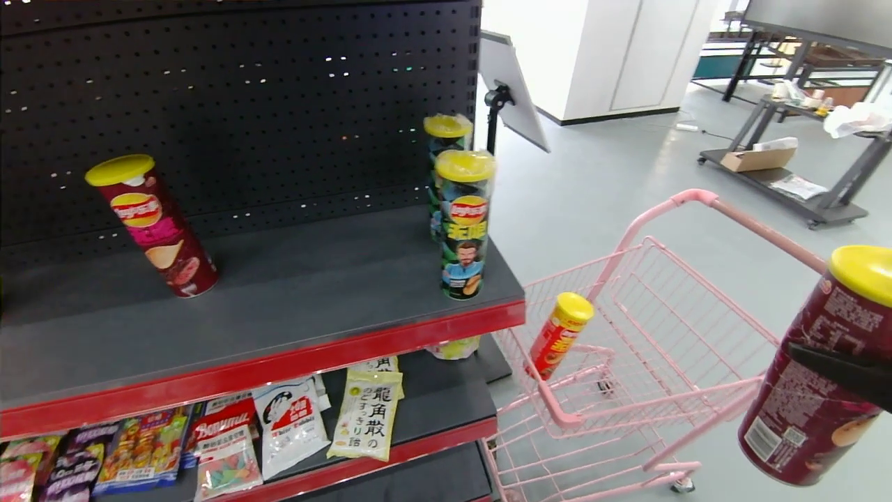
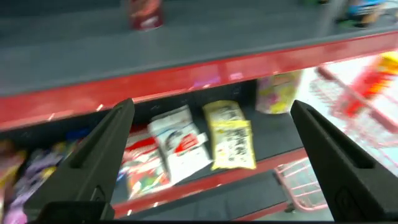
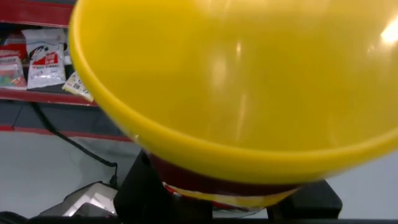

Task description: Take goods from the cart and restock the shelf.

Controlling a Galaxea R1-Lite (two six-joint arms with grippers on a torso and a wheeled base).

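Head view: right tool (image 1: 840, 375) holds can (image 1: 794, 418) beside cart rim (image 1: 697, 198).

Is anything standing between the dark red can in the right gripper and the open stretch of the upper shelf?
Yes. Two green cans stand at the right end of the shelf, on the side facing the dark red can, and the pink cart rises in between. The bare stretch lies left of the green cans.
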